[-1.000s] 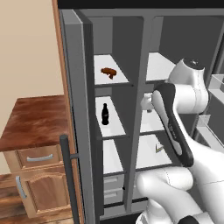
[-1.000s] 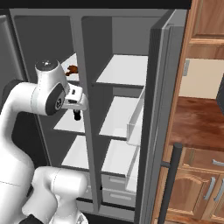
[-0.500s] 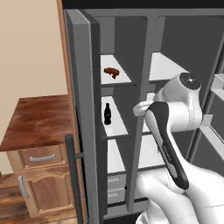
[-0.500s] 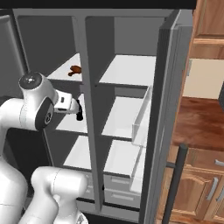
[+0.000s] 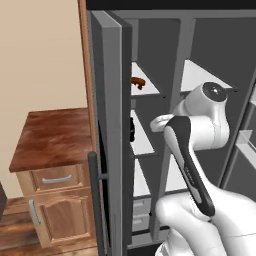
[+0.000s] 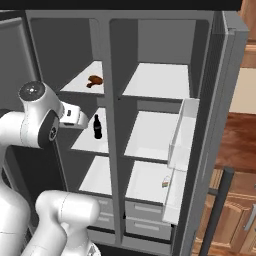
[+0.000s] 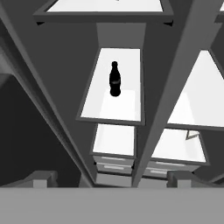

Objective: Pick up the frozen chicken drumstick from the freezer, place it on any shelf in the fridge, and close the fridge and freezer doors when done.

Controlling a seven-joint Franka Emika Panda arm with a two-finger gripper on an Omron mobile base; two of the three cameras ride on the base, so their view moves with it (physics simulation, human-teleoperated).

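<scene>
The frozen chicken drumstick (image 5: pixel 137 81) (image 6: pixel 94 80) lies on the freezer's top white shelf, a reddish-brown lump. One shelf below it stands a black bottle (image 6: pixel 97 127) (image 7: pixel 114 78). My gripper (image 7: pixel 112 179) is open and holds nothing, its fingertips (image 7: pixel 42 178) set wide apart. My hand (image 6: pixel 71 116) hovers at the freezer (image 6: pixel 86 142) opening, level with the bottle's shelf and below the drumstick. The freezer door (image 5: pixel 111 100) and the fridge door (image 6: pixel 227 100) both stand open. The fridge (image 6: pixel 156 80) shelves are bare but for one small item on the lowest.
A wooden cabinet with a brown counter (image 5: pixel 55 140) stands left of the freezer door. Wooden cabinets (image 6: pixel 235 205) sit beyond the fridge door, whose clear bins (image 6: pixel 182 145) are empty. Grey drawers (image 6: pixel 145 227) fill the unit's bottom.
The arm has shifted only slightly, the hand staying near the freezer's middle shelf. The views have shifted somewhat. Drumstick and bottle have stayed put.
</scene>
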